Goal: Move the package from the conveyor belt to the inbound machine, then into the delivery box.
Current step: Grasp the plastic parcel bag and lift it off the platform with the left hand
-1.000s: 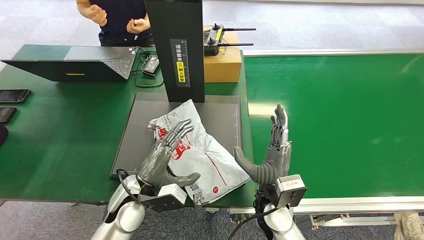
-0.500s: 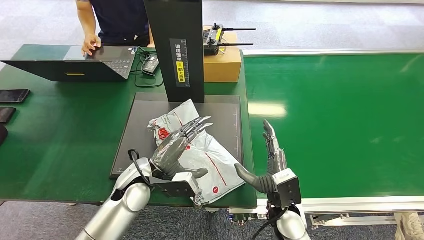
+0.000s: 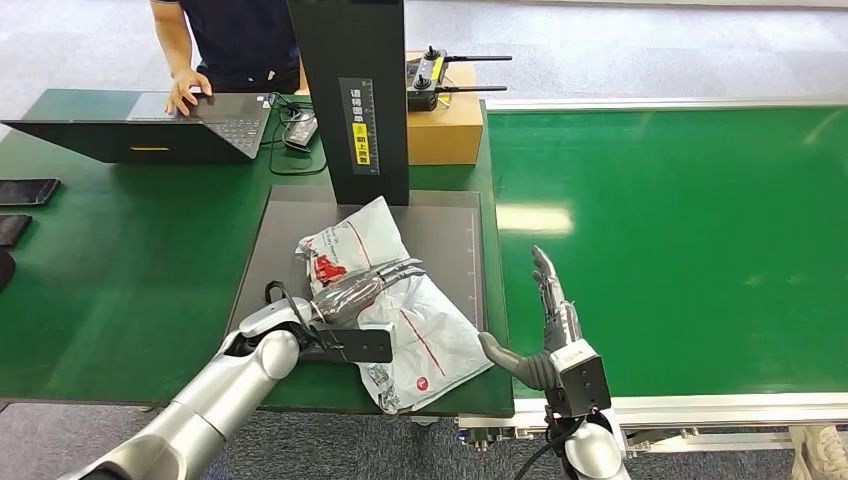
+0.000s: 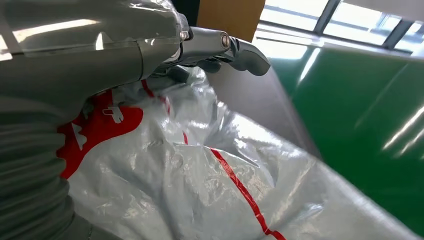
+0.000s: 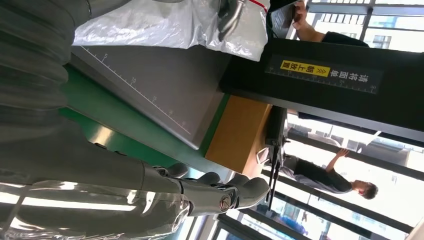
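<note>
A white plastic package point(image 3: 432, 330) with red print lies crumpled on the grey plate point(image 3: 290, 230) of the inbound machine, its near corner hanging over the table's front edge. My left hand point(image 3: 362, 287) rests flat on top of the package, fingers stretched out toward the conveyor side. The left wrist view shows the package point(image 4: 200, 175) directly under that hand point(image 4: 125, 55). My right hand point(image 3: 545, 335) stands on edge just right of the package, fingers straight and thumb spread, apart from it. In the right wrist view the hand point(image 5: 100, 170) is empty and the package point(image 5: 165, 22) lies beyond it.
The machine's black column point(image 3: 350, 90) rises behind the plate. The green conveyor belt point(image 3: 680, 240) runs to the right. A cardboard box point(image 3: 445, 130) carrying a controller point(image 3: 430, 75) stands behind. A person's hand point(image 3: 185, 92) is on a laptop point(image 3: 150, 125) at far left; phones point(image 3: 25, 190) lie nearby.
My left hand has come down from above the package to lie flat on it. My right hand has sunk lower and drawn back. The person's hand dropped onto the laptop.
</note>
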Available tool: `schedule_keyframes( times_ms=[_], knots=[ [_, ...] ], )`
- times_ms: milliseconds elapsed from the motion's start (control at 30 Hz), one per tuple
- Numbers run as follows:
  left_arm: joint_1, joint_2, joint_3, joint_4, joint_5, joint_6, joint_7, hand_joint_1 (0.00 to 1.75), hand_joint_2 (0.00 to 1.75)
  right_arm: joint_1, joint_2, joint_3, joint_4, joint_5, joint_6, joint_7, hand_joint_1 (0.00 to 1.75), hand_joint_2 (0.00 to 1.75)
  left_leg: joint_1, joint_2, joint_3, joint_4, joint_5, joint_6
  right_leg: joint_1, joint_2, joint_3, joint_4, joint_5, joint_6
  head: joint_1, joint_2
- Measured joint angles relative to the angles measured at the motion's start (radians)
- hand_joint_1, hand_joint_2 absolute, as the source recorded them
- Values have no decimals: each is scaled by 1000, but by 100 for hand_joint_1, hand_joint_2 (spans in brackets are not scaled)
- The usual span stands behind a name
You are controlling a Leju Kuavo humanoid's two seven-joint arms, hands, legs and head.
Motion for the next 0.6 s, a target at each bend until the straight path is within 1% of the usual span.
schedule_keyframes(
  times_ms=[133,233,300,400,433,533,567,600],
  knots=[
    [-67,9,-35,121,6,-60,13,0,175,-16,0,-6,20,0,3,-3,0,175,0,0,0,0,0,0,0,0,1,0,0,0,0,0],
    [-109,13,-54,185,10,-99,34,0,175,-25,3,-10,31,-1,5,-4,0,175,0,0,2,0,0,0,0,0,3,0,0,0,0,0],
    [-126,17,-62,221,20,-98,50,0,175,-37,4,-10,40,-4,12,-4,0,175,0,0,4,-1,0,0,0,0,4,0,0,0,0,0],
    [-133,27,-65,253,39,-66,65,1,175,-66,6,-10,56,-9,20,-1,0,175,0,1,7,-2,1,-1,0,1,6,0,0,-1,0,0],
    [-133,30,-65,259,45,-53,66,40,175,-77,6,-10,62,-12,21,1,0,175,0,1,7,-2,1,-1,0,1,7,0,1,-1,0,0],
    [-128,41,-65,266,61,-6,68,170,175,-102,8,-8,77,-21,20,7,0,175,0,1,8,-3,3,-4,0,1,7,0,2,-3,0,0],
    [-126,45,-63,266,66,13,68,175,175,-108,8,-7,81,-22,19,9,0,175,0,1,9,-3,3,-4,0,1,7,0,2,-3,0,0],
    [-123,48,-61,266,71,33,68,175,175,-113,8,-6,85,-23,18,10,0,175,0,1,9,-3,4,-5,1,1,7,0,3,-4,0,0]
  ],
)
